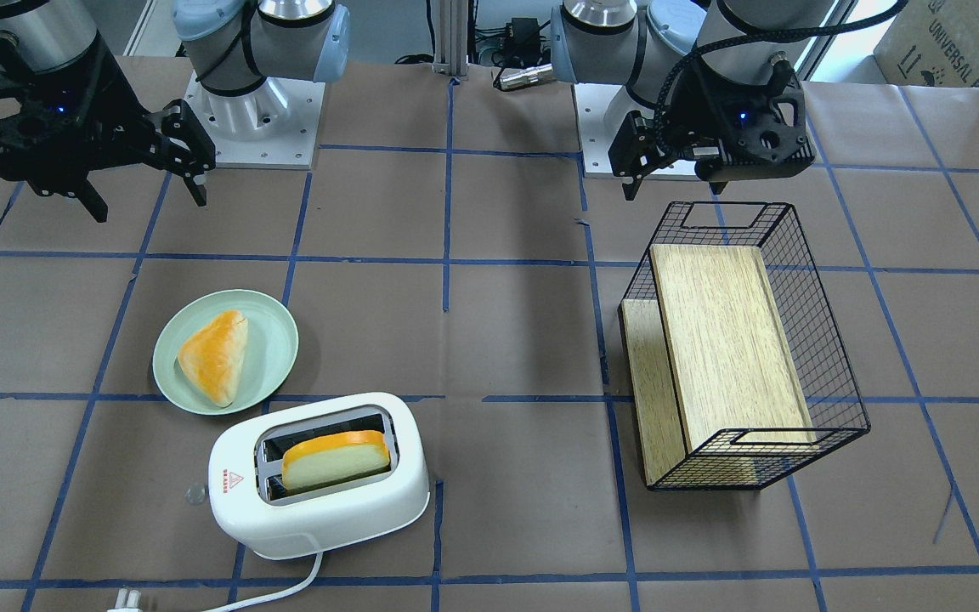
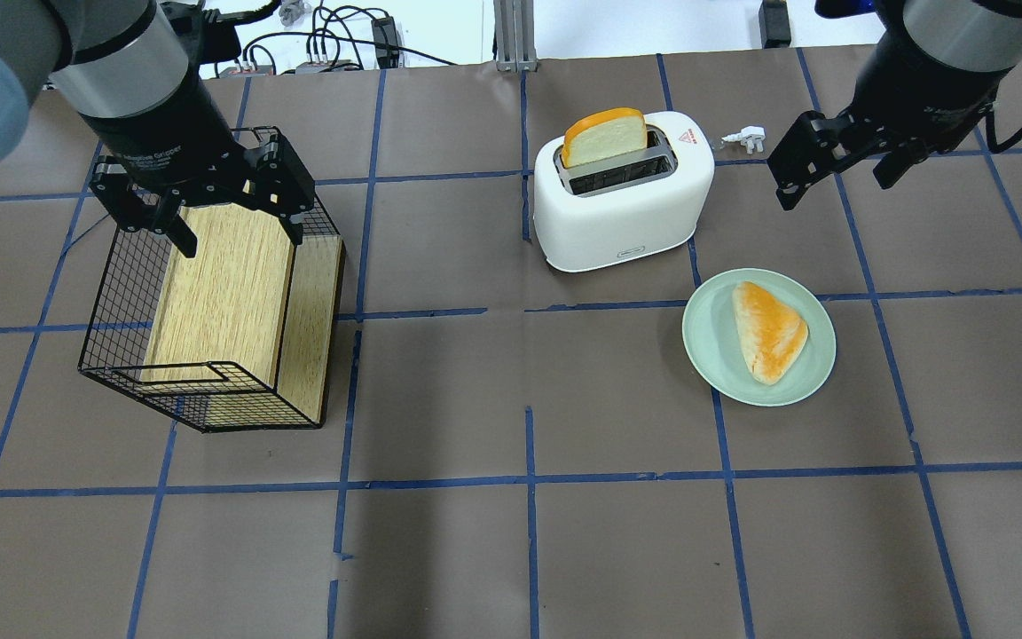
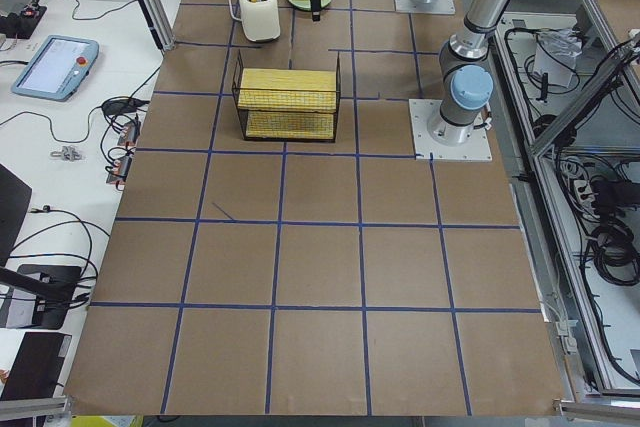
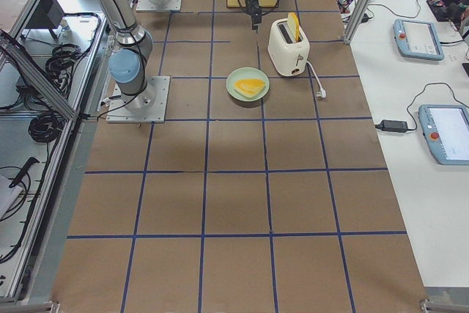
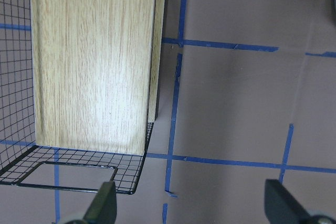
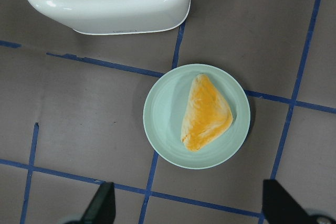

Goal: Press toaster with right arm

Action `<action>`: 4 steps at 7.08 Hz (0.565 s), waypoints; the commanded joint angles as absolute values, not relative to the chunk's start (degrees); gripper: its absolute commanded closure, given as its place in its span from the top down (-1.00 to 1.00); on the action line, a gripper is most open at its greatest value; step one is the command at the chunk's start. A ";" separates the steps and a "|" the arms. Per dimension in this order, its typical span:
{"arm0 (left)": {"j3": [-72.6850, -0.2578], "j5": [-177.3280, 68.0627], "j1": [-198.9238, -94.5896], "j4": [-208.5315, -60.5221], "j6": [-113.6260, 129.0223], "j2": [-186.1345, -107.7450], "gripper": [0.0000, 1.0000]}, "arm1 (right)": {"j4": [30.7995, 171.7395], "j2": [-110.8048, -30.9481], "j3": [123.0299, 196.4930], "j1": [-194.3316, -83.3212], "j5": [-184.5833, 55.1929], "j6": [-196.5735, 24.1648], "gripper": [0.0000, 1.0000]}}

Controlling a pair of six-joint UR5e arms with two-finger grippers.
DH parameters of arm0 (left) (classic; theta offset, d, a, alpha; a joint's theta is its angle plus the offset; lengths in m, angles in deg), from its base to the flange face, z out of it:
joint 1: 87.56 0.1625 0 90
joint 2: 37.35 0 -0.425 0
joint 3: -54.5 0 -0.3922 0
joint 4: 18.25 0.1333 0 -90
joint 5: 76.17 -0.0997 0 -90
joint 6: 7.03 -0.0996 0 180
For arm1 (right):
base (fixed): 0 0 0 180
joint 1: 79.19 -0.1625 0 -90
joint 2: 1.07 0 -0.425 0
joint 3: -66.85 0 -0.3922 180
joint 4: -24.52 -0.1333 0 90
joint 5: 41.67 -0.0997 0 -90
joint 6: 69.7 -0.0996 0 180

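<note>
Table (image 2: 617,550): brown paper surface ruled into squares by blue tape.
Right arm (image 2: 946,53): silver, with a black gripper; it comes in over the table's far right part.
Left arm (image 2: 134,80): silver with a black gripper, above the wire basket.
Wire basket (image 2: 112,355): black mesh on the robot's left side of the table, well apart from the toaster, with light wooden panels showing inside.
Toaster (image 2: 622,222): rounded, white, two slots, standing at the far middle of the table, with a red triangle mark (image 2: 683,138) on top at the end toward the right arm.
Plate (image 2: 706,355): pale green, just beside the toaster, on the robot's side of it.
Bread wedge (image 2: 770,330): golden-orange, lying on the plate.
Bread slice (image 2: 604,135): pale with an orange crust, standing up out of one slot.
Right gripper (image 2: 835,182): fingers spread and holding nothing, in the air to the right of the toaster, not touching it.
Left gripper (image 2: 239,238): fingers spread, empty, over the basket's far end.
Plug (image 2: 744,137): white, on the table between toaster and right gripper.
Lever knob (image 1: 195,494): clear, on the toaster's end face.
</note>
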State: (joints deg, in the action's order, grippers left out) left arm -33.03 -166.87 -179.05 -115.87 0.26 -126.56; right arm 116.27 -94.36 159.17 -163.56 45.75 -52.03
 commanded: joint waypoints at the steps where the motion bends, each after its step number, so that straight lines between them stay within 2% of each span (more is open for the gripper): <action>1: -33.04 -166.87 -179.06 -115.81 0.26 -126.55 1.00 | 116.81 -94.32 159.84 -163.57 45.95 -54.13 1.00; 4: -33.04 -166.87 -179.06 -115.89 0.26 -126.55 1.00 | 116.90 -94.15 159.93 -163.57 45.95 -55.29 1.00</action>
